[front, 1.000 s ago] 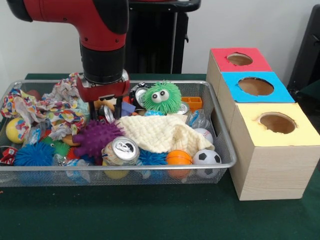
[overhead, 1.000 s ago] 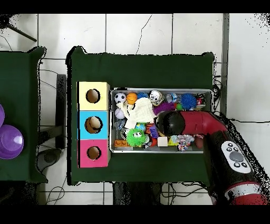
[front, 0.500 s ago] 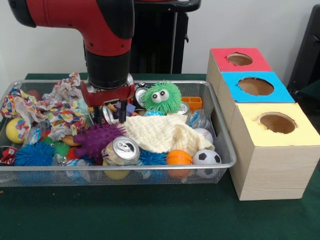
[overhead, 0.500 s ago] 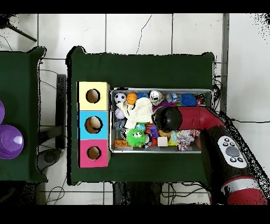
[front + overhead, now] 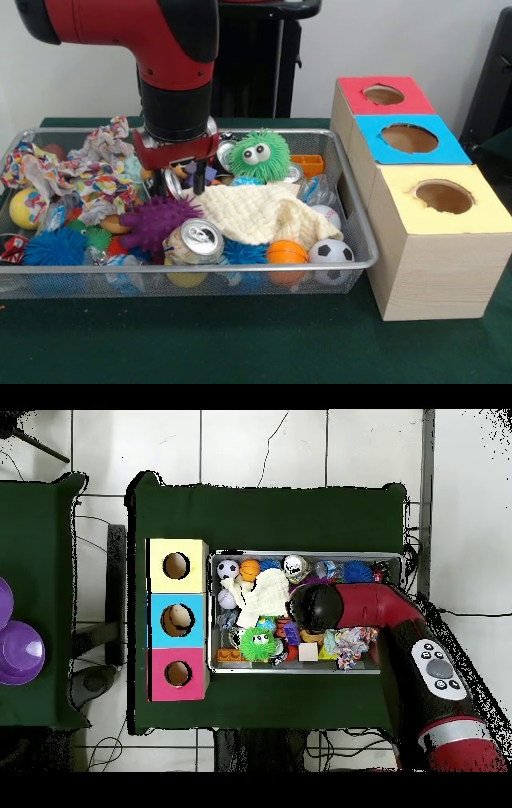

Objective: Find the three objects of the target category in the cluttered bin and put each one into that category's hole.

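The wire mesh bin point(image 5: 354, 262) is full of mixed toys; it also shows in the overhead view point(image 5: 300, 554). The red-surround hole point(image 5: 383, 94) tops the farthest wooden box, and shows in the overhead view point(image 5: 178, 673). My gripper point(image 5: 182, 182) hangs low in the bin's back middle, open, with its fingers point(image 5: 200, 180) down in the clutter either side of a silver can point(image 5: 173, 184). It is left of a green fuzzy toy point(image 5: 258, 154) and behind a purple spiky ball point(image 5: 156, 220). In the overhead view the arm's wrist point(image 5: 318, 610) hides the gripper.
A cream knitted cloth point(image 5: 256, 212), a crushed can point(image 5: 196, 238), an orange ball point(image 5: 286, 252) and a soccer ball point(image 5: 330, 250) lie at the bin's front. A colourful cloth point(image 5: 88, 172) fills the back left. Blue-surround point(image 5: 409, 138) and yellow-surround point(image 5: 443, 196) holes stand nearer.
The arm has slid a little to the right in the front view, toward the green fuzzy toy, staying low in the bin. The toys have not visibly moved.
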`<state>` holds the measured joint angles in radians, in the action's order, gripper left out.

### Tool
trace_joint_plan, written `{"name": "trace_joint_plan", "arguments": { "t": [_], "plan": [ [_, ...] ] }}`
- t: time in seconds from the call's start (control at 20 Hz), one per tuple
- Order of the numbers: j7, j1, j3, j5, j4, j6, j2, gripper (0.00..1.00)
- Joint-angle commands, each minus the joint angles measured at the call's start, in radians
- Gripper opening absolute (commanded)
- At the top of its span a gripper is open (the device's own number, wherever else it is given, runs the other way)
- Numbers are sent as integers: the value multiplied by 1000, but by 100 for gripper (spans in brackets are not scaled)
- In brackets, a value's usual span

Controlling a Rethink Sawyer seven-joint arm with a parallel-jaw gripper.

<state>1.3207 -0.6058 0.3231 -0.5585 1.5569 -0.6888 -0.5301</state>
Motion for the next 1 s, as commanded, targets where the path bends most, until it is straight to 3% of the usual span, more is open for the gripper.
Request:
{"name": "trace_joint_plan", "arguments": {
  "t": [0.05,0.45,0.85,1.0],
  "plan": [
    [-158,14,105,8,-70,-139,20,100],
    [-162,31,113,3,-79,-198,-1,100],
    [-219,-145,128,-9,122,-105,-95,100],
    [-218,-196,145,-19,155,-94,-108,100]
  ]
}}
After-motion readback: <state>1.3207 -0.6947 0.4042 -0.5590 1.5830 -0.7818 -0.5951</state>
